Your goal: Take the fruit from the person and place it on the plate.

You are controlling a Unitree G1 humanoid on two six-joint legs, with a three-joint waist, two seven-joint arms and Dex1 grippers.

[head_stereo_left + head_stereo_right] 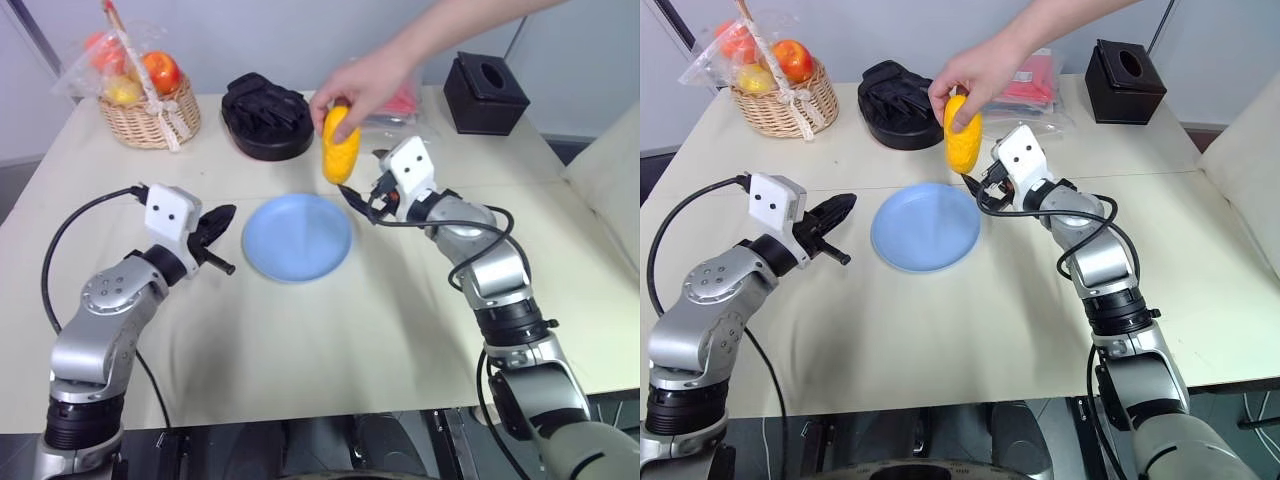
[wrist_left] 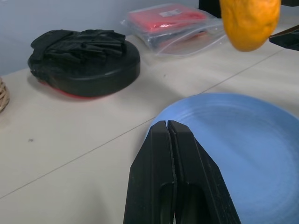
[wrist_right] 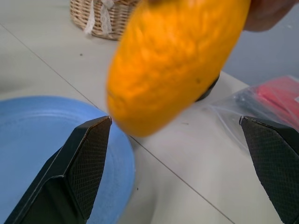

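The fruit (image 1: 341, 145) hangs upright from the person's hand (image 1: 362, 88), gripped at its top end, above the far edge of the plate (image 1: 297, 237) and not touching it. In my right wrist view its yellow-orange body sits between my two fingers (image 3: 79, 163), nearer one than the other, with neither pad on it yet.

My right gripper (image 1: 362, 196) is spread wide and holds nothing. To take the fruit well, I judge I should centre it between the pads, come up to its lower half well clear of the person's fingers, and close gently, since the bumpy skin may slip or bruise. I should not pull away until the hand lets go.

My left gripper (image 1: 222, 222) is pressed shut and empty, just beside the plate's near-left rim; it is best kept there, out of the way.
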